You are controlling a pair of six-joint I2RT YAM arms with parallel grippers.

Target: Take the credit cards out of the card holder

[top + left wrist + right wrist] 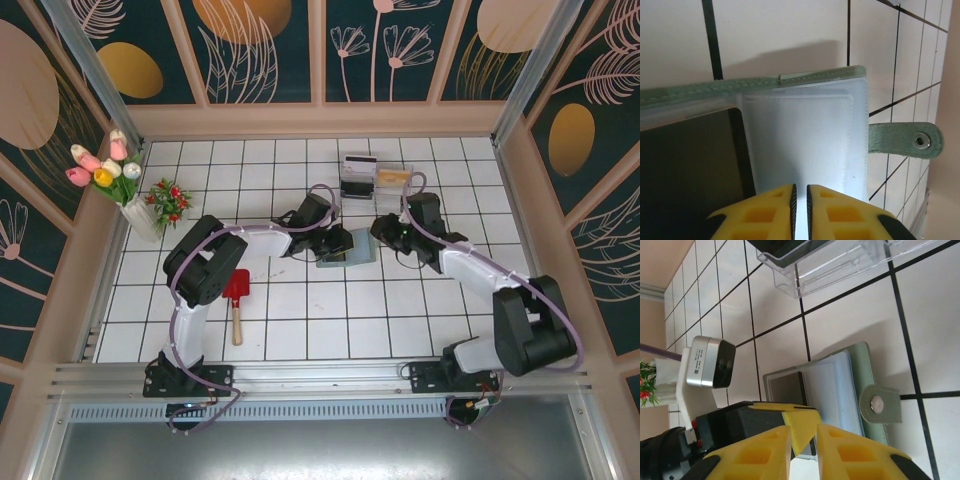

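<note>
Grey-green card holder (358,252) lies opened flat on the white tiles (300,330), just right of centre in the top view; its strap (881,405) with a metal snap sticks out from one edge.

Left gripper (800,191) meets the holder from its 9 o'clock; fingers are closed to a thin slit; the pale pocket sheet (805,140) runs down into that slit, but I read it as only seen through the gap, not yet gripped.

Right gripper (804,430) hangs at the holder's 2 o'clock in the top view; fingers are slightly ajar; I see nothing between them.

Dark card (786,390) sits inside the holder, in the pocket beside the pale sheet; from the left wrist it shows as a dark panel behind clear film.

Two clear boxes (357,190) stand side by side at the holder's 12 o'clock, near it but apart; one holds a striped card (360,163), white with a black band; the other a tan card (392,177).
</note>
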